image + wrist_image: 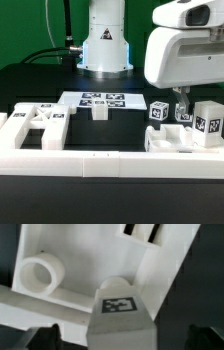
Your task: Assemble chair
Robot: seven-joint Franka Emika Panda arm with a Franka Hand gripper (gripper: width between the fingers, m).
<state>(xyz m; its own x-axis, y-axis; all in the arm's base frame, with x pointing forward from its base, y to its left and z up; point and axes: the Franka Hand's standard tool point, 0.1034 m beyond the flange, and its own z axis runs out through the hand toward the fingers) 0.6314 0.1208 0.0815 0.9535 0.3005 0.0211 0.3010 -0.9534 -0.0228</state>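
Hovering low on the exterior view's right, the gripper (183, 103) is hanging with its dark fingers (38, 339) spread. One finger is sitting on each side of a white post (120, 317). A gap is showing on both sides in the wrist view, so it is pinching nothing.

The post is standing to the right of two other tagged blocks (158, 112), just behind the low wall (100, 165). As far as I can tell it is standing on end, long axis up and down, its tagged face turned toward the wrist camera.

A slab (60, 258) carrying a round ring is lying just beside it. A ladder-like frame (40, 125) is lying flat well apart on the exterior view's left, with the marker board (100, 99) between.
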